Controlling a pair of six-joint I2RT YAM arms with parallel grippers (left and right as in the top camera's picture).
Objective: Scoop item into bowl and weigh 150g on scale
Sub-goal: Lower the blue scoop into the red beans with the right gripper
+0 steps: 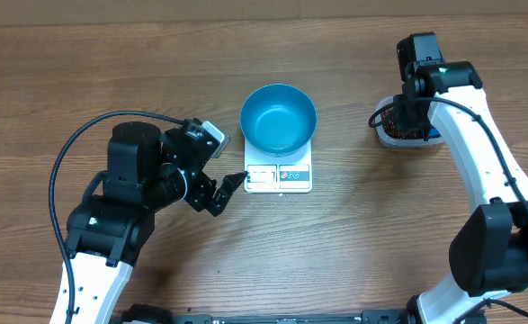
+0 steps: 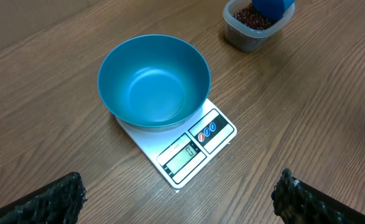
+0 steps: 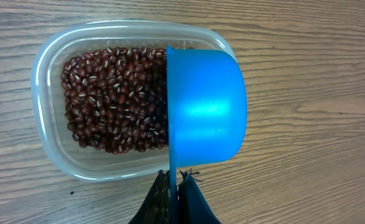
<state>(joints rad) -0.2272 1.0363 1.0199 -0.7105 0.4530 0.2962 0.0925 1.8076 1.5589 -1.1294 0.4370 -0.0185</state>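
Note:
The blue bowl (image 1: 278, 118) (image 2: 153, 81) stands empty on the white scale (image 1: 280, 176) (image 2: 188, 149), whose display faces the front. Dark red-brown beans (image 3: 114, 99) (image 2: 254, 17) fill a clear plastic tub (image 3: 45, 130) (image 1: 391, 135) at the right. My right gripper (image 3: 173, 177) is shut on the thin handle of a blue scoop (image 3: 204, 106), which hangs over the tub's right half with its open side turned toward the beans. My left gripper (image 2: 179, 193) (image 1: 229, 184) is open and holds nothing, hovering just left of the scale's front edge.
The wooden table (image 1: 380, 252) spreads bare around the scale and tub. The left arm's black cable (image 1: 75, 148) loops over the table at the left. The right arm (image 1: 479, 153) reaches from the front right corner to the tub.

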